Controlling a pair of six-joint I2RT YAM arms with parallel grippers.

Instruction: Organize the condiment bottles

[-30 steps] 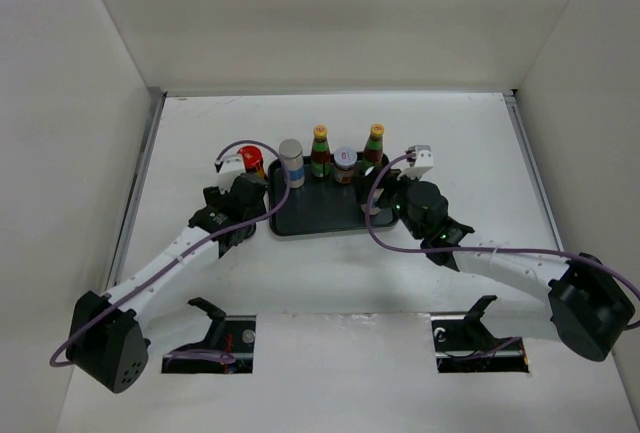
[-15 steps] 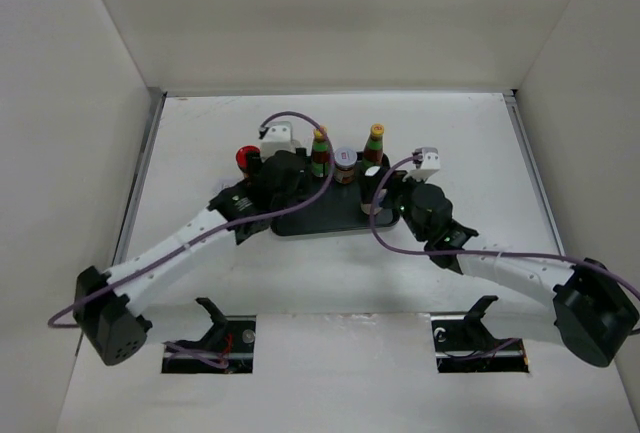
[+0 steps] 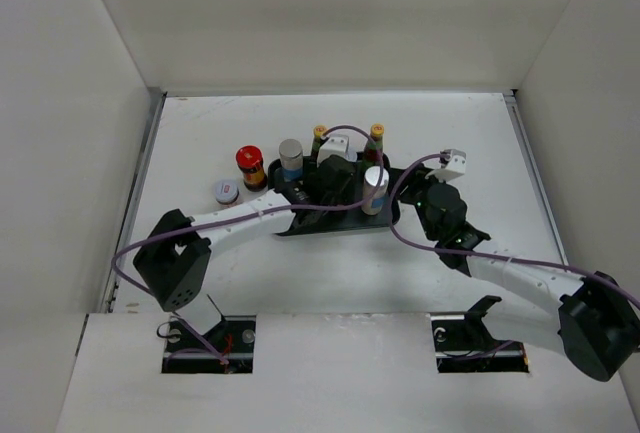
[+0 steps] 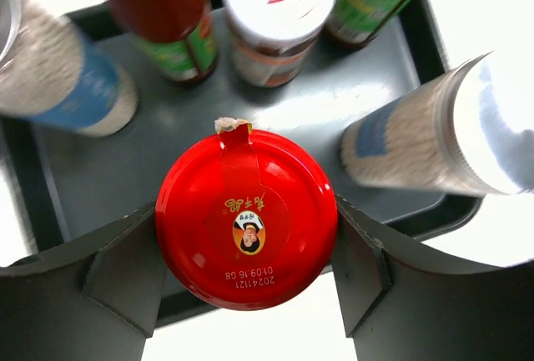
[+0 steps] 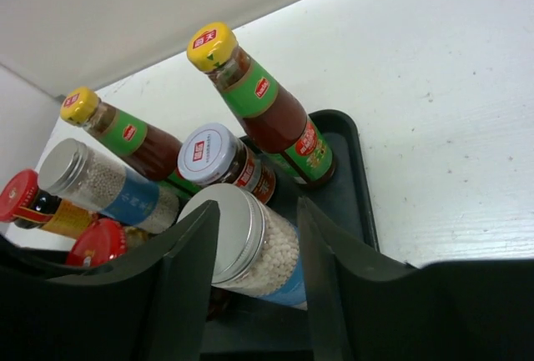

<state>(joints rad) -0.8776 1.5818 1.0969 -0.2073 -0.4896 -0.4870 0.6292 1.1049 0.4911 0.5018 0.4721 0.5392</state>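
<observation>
My left gripper [image 4: 246, 229] is shut on a red-lidded jar [image 4: 242, 203], held over the near edge of the black tray [image 4: 334, 86]. My right gripper [image 5: 256, 211] is partly open beside a silver-lidded jar [image 5: 267, 253] of white beads at the tray's right side [image 3: 375, 188]. Two yellow-capped bottles [image 5: 254, 98] [image 5: 125, 132] and a white-lidded jar [image 5: 209, 154] stand at the back of the tray. Another silver-lidded jar [image 3: 291, 158] stands at its left. A second red-lidded jar [image 3: 250, 165] and a small low jar [image 3: 226, 190] sit on the table left of the tray.
The two arms meet over the tray [image 3: 300, 225], wrists close together. White walls enclose the table on three sides. Two openings with black brackets [image 3: 210, 333] [image 3: 478, 338] lie at the near edge.
The left arm has swung right with its red-lidded jar, from beside the tray to over it. The right gripper has partly closed beside the silver-lidded jar.
</observation>
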